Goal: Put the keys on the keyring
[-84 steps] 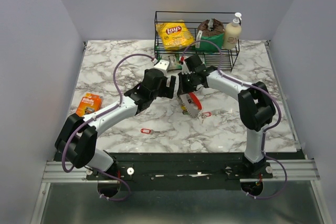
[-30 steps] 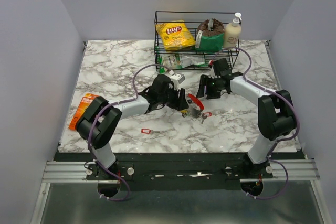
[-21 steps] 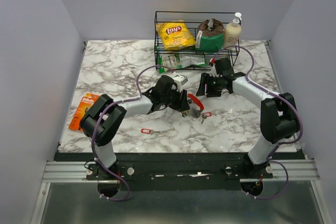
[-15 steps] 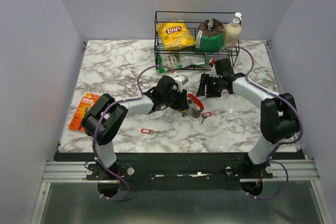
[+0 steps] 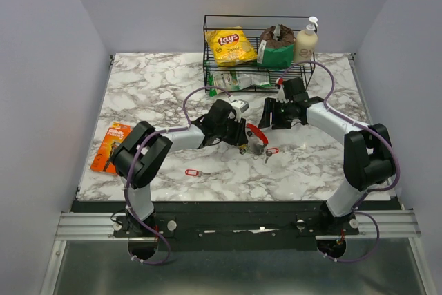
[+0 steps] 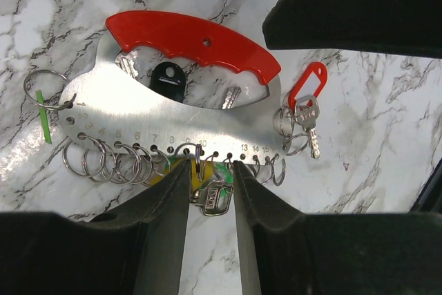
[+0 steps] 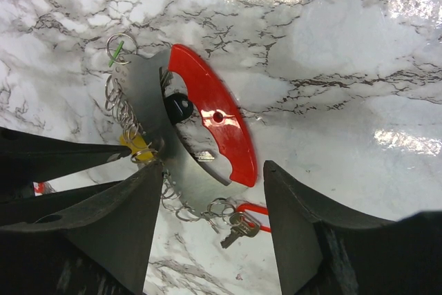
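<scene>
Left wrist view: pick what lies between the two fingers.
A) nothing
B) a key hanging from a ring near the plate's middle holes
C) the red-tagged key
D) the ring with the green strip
B: a silver key on a ring sits in the gap of the left gripper, while the red-tagged key lies by the right end of the plate.

At the far edge of the table point(image 5: 152, 94), a wire basket point(image 5: 207, 39); in it, left to right, a chip bag point(image 5: 231, 46), a folded bag point(image 5: 276, 45), a bottle point(image 5: 304, 43). In the basket's lower level, a flat packet point(image 5: 235, 82). Near the middle, a flat plate point(image 6: 207, 126), with a row of keyrings point(image 6: 117, 160) along one edge and a key point(image 6: 214, 200) on one of them. Just beside its right end, a tagged key point(image 5: 271, 150). Nearer the front, to the left, a lone tagged key. At the left edge, a razor pack point(image 5: 114, 141).
</scene>
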